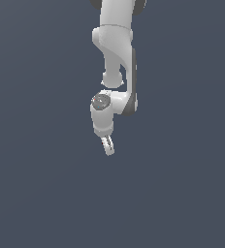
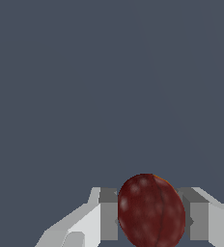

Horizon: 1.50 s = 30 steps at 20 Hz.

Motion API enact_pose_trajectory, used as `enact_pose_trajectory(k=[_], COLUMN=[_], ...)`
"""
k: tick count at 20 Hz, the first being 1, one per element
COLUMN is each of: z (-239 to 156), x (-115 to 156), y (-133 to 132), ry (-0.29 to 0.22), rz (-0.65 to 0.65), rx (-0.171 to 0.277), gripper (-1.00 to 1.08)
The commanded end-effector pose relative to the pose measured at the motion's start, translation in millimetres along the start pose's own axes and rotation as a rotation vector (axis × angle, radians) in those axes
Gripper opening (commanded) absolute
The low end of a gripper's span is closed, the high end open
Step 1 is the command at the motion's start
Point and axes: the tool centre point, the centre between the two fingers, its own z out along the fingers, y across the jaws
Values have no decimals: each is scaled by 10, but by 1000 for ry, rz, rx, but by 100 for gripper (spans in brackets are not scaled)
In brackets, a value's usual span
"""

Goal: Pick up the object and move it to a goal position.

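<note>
Nothing else around, just the flat grey floor (image 1: 41, 193), so nothing blocks the arm (image 1: 115, 53). The wrist view shows the gripper (image 2: 152, 214) clamped on the dark red object (image 2: 151, 212); the exterior view hides it behind the gripper (image 1: 108, 145).

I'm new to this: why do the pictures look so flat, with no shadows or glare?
Exterior view: the arm and end effector are evenly lit on a plain grey backdrop, no cast shadow. Wrist view: the red ball shows soft pale mottling; edges slightly soft.
</note>
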Motion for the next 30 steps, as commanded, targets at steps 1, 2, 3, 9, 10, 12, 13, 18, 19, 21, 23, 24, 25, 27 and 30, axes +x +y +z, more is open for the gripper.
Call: enact_pose_trajectory(k=[1,2,3,9,10,12,13,18,19,21,23,24,25,27,30], z=[-64,-100,-141,-502,-580,-751,-843,-1341,-1441,-1640,-1836,-1932,-2028,-2216,-2476], x=[8,12,18,65,74,98,109,175,188,214,239,251,263,288,319], y=[-23,-35,-49,-167,-193,-249,-280,-447,-481,-550,-618,-652,-686,-753,-849], ry=[0,0,1,1,1,2,2,4,4,4,5,5,5,5,5], rz=[0,0,0,1,1,2,2,3,3,3,3,3,3,3,2], rx=[1,1,1,0,0,0,0,-1,-1,-1,-1,-1,-1,-1,-1], gripper=[-100,-100,-100,-100,-100,-100,-100,-100,-100,-100,-100,-100,-100,-100,-100])
